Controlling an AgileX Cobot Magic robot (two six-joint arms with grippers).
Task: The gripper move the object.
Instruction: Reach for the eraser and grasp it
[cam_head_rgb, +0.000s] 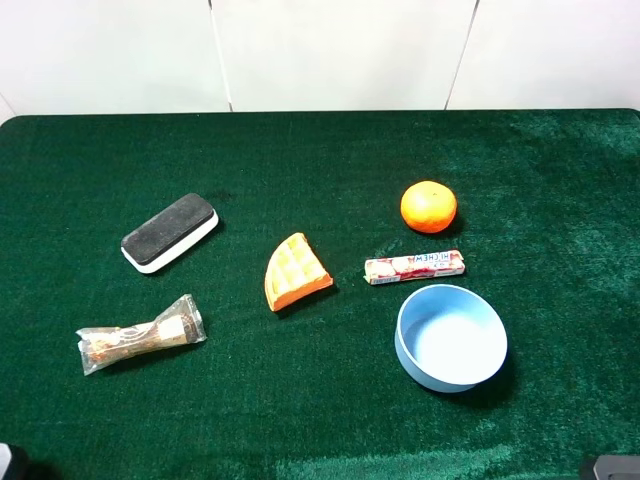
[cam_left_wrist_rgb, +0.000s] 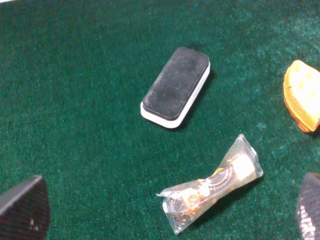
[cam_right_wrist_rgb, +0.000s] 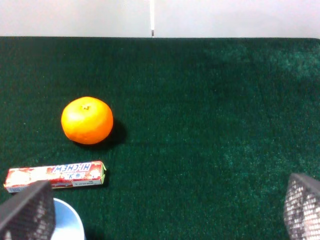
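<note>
A green felt-covered table is sitting against a bare white panelled wall, suggesting a staged robot test bench rather than a home.

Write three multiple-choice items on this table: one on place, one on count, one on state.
1. Which thing lies nearest the board eraser?
A) the wrapped snack bar
B) the tangerine
C) the blue bowl

2. How many things lie on the green cloth?
A) four
B) six
C) eight

3. The blue bowl is:
A) overturned
B) holding the tangerine
C) upright and empty

Answers:
1 A: the wrapped snack bar lies close in front of the board eraser, while the other two sit across the table.
2 B: board eraser, wrapped snack bar, orange waffle wedge, tangerine, candy roll, blue bowl.
3 C: its bare inside faces up, and the tangerine sits apart on the cloth.
</note>
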